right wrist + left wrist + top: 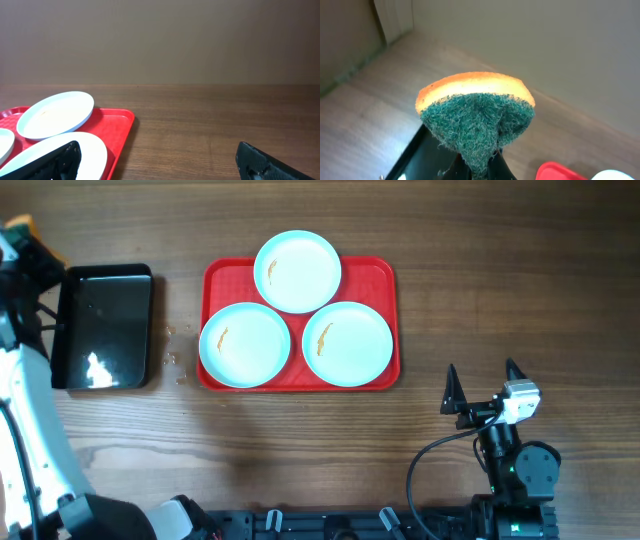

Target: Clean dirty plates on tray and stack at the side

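The red tray [383,278] lies at the table's middle and bears three pale blue-white plates: one at the back [297,272], one front left [245,344], one front right [347,343]. Each has a small orange-brown smear. My left gripper [480,171] is shut on an orange sponge with a green scouring pad [476,112] and holds it above the black bin, far left of the tray; the sponge's orange edge also shows in the overhead view [21,225]. My right gripper [483,387] is open and empty above the table, right of and in front of the tray.
A glossy black rectangular bin [100,326] stands left of the tray, with small drops on the wood between them. In the right wrist view the tray's corner [120,122] and three plates [55,115] lie to the left, bare wood [210,120] ahead.
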Controlling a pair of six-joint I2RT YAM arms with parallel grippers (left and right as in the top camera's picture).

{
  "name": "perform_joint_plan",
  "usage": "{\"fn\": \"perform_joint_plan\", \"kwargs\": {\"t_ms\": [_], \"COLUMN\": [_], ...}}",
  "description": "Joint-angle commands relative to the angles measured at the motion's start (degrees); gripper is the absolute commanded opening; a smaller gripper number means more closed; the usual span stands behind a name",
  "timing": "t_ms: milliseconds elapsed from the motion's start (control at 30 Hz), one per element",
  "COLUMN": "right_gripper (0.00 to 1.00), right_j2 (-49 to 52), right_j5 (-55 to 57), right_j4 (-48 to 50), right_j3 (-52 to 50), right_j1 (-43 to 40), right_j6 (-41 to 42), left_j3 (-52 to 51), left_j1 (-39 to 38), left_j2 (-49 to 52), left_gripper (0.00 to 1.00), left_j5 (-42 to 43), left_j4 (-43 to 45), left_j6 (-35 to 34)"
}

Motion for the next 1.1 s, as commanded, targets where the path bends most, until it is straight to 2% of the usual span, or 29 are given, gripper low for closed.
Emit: {"fn": "perform_joint_plan", "kwargs": {"t_ms": [0,200,333,433,600,733,900,967,1067], "right_gripper": [1.0,1.0,1.0,1.0,1.0,1.0,1.0,1.0,0.99], "right_j2": [-0.5,-0.5,-0.5,-0.5,-0.5,-0.5,-0.5,-0.5,-0.5], "right_j5": [0.6,0.6,0.6,0.6,0.6,0.6,0.6,0.6,0.6], "right_j4": [0.3,0.3,0.3,0.3,0.3,0.3,0.3,0.3,0.3], "right_j3": [0.0,0.0,0.0,0.0,0.0,0.0,0.0,0.0,0.0], "right_j1": [-0.1,-0.1,-0.1,-0.1,-0.1,-0.1,-0.1,-0.1,-0.1], "right_j6": [-0.7,-0.7,-0.7,-0.7,-0.7,-0.7,-0.7,-0.7,-0.7], "left_j3": [-3.5,-4.5,-3.5,-1.7,-1.3,-1.4,-1.6,-1.6,-1.6], "left_j1": [0.2,0.2,0.7,1.1,2.7,5.2,6.9,7.7,9.8], "left_j2": [9.0,22.8,21.4,15.5,6.4,5.8,15.9,21.8,28.1], "left_gripper": [0.04,0.04,0.04,0.04,0.04,0.04,0.04,0.04,0.04], "left_j5": [-0.1,1.0,5.7,14.0,18.6,24.5,25.2,30.4,44.6], "left_j4": [0.3,-1.9,-3.1,-3.3,2.0,2.5,-1.2,-2.8,-2.2], "left_j6": [1.1,0.9,0.9,0.1,-18.6,-21.2,-19.8,-20.5,-25.2]}}
